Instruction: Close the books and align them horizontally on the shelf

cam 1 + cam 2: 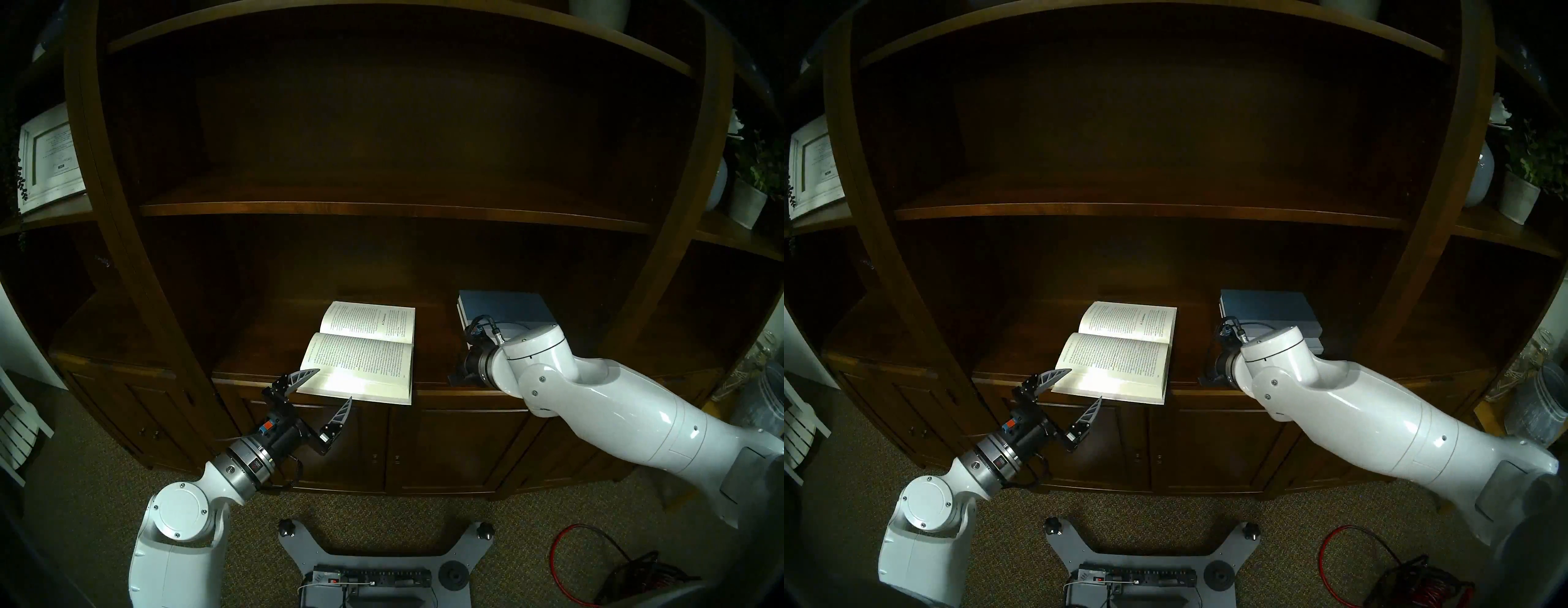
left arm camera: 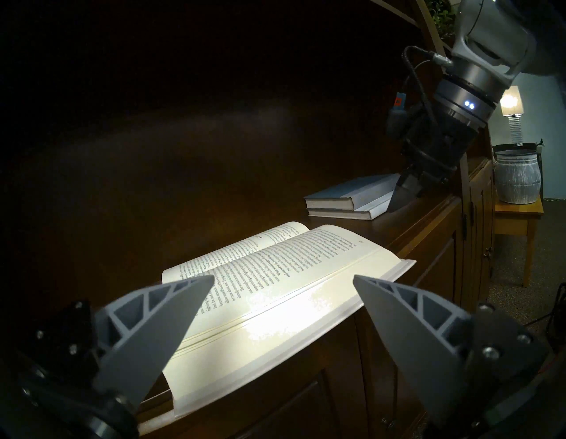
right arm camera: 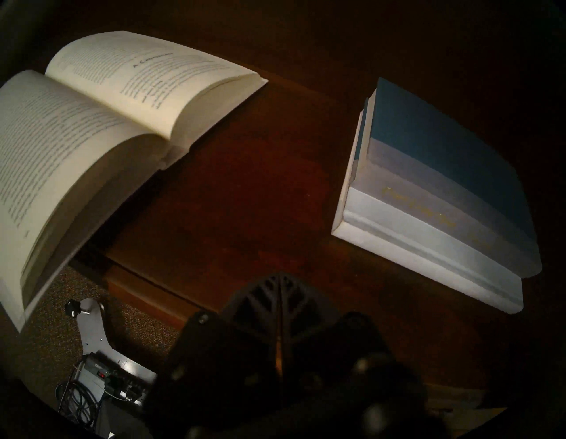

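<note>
A white paperback [image 1: 360,352] lies open, pages up, in the middle of the dark wood shelf [image 1: 263,339], and its near edge overhangs the front. My left gripper [image 1: 334,384] is open at the book's near left corner, one finger over the page and one in front of the edge; the left wrist view [image 2: 284,276] shows this too. At the right, the closed blue hardcover [image 1: 500,308] lies on a closed white book [image 3: 428,260]. My right gripper [image 3: 280,285] is shut and empty, low over the shelf just in front of that stack.
An upper shelf board [image 1: 382,210] runs above the books. Cabinet doors [image 1: 424,441] are below the ledge. My base [image 1: 373,564] and a red cable [image 1: 564,552] are on the carpet. A grey jar [image 2: 517,176] stands on a side table to the right.
</note>
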Tool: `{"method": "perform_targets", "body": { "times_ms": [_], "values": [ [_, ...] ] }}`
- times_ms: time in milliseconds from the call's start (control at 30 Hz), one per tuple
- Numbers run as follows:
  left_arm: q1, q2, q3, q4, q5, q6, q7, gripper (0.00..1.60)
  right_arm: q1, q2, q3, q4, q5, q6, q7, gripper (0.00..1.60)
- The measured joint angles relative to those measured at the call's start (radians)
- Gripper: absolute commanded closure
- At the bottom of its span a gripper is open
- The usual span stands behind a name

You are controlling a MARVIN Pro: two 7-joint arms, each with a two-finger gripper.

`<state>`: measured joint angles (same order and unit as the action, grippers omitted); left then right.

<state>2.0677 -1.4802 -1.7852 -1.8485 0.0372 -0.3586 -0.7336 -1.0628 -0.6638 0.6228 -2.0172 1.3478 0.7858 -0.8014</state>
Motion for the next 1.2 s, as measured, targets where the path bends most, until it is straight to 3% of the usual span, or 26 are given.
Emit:
{"method": "perform_targets", "body": {
  "times_ms": [533,1200],
  "values": [
    [0.0,-0.001,-0.001,0.009,0.001,0.0,0.0,0.0,-0.105,0.175,0.021,-0.116,0.024,-0.071,0.075,0.0],
    [-0.002,-0.003,-0.002,0.012,0.002,0.0,0.0,0.0,-0.19,0.4,0.06,-0.201,0.02,-0.239,0.195,0.0]
  ]
}}
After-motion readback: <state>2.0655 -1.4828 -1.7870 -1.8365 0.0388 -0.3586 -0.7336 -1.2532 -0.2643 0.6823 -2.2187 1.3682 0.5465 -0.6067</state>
